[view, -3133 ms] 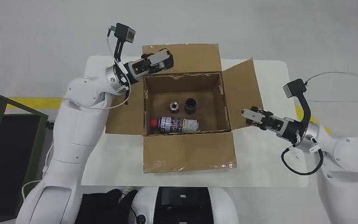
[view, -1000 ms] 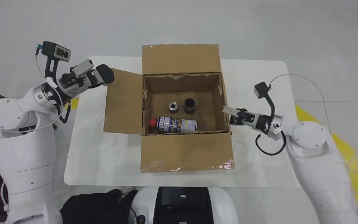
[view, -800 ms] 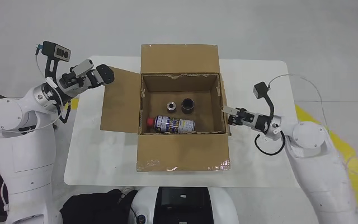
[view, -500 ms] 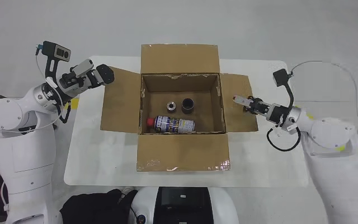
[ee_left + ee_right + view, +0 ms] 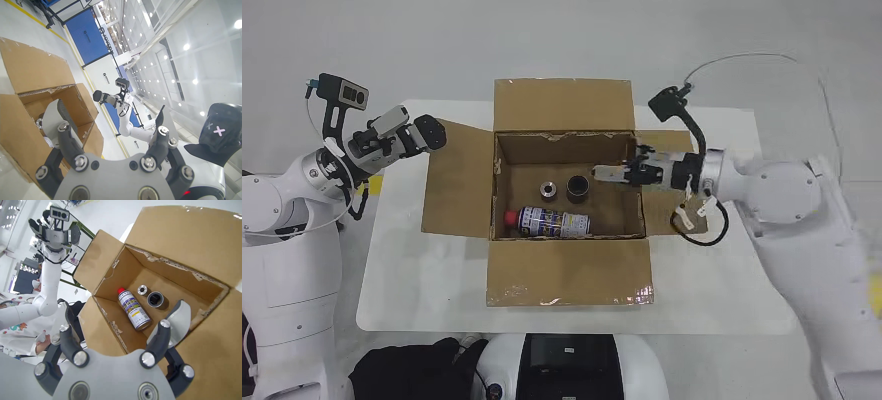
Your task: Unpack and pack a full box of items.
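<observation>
- Top view: cardboard box (image 5: pixel 572 272) sits mid-table (image 5: pixel 402 285) w/ flaps open.
- On the box floor, a spray can (image 5: pixel 549 221) lies on its side along the wall nearest the robot, red cap toward robot's left.
- Silver cylinder (image 5: pixel 548 188) & black cylinder (image 5: pixel 578 185) stand side by side farther back, apart from the can.
- R gripper (image 5: pixel 604 173) is over the box's right wall, tips just beside the black cylinder as seen from above. Can't tell its height over it.
- L gripper (image 5: pixel 425 133) is off the left flap's far corner, over the table's left side, well apart from the items.
- L wrist view: L gripper (image 5: pixel 110 113) has jaws spread wide w/ nothing btwn them.
- Box (image 5: pixel 37 72) is to one side of it. The silver cylinder (image 5: pixel 39 122) peeks out beside one finger (image 5: pixel 56 113).
- R gripper (image 5: pixel 97 95) shows farther off, above the box's far side.
- R wrist view: R gripper (image 5: pixel 124 304) has jaws spread wide, empty, above the open box (image 5: pixel 170 237), pointing nearly level across it.
- Spray can (image 5: pixel 134 311) lies below, btwn the two fingers as seen here, untouched.
- Silver cylinder (image 5: pixel 142 290) is just beside the black cylinder (image 5: pixel 155 299), whose hollow end shows. Both are near the can, not touching it.
- L gripper (image 5: pixel 36 225) is farther off, beyond the opposite flap.
</observation>
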Robot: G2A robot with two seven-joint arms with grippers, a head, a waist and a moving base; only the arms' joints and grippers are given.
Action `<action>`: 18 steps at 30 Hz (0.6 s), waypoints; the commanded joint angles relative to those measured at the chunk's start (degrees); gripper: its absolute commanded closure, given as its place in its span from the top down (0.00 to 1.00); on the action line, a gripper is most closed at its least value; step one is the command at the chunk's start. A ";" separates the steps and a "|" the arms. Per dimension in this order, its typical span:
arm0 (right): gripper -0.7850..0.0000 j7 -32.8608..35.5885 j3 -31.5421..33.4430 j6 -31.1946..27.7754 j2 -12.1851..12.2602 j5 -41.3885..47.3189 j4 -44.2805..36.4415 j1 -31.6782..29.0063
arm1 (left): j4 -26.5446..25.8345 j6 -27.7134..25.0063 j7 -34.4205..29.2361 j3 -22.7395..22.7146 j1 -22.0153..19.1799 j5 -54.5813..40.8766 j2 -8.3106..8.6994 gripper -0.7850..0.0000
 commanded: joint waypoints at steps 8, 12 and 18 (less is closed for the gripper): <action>1.00 -0.12 -10.79 0.57 -1.94 -10.92 1.80 6.59 | 0.00 0.00 0.00 0.00 0.00 0.00 0.00 1.00; 1.00 -0.06 -10.97 0.63 -1.97 -11.30 1.74 6.66 | 0.00 0.00 0.00 0.00 0.00 0.00 0.00 1.00; 1.00 -0.06 -10.97 0.63 -1.97 -11.30 1.74 6.66 | 0.00 0.00 0.00 0.00 0.00 0.00 0.00 1.00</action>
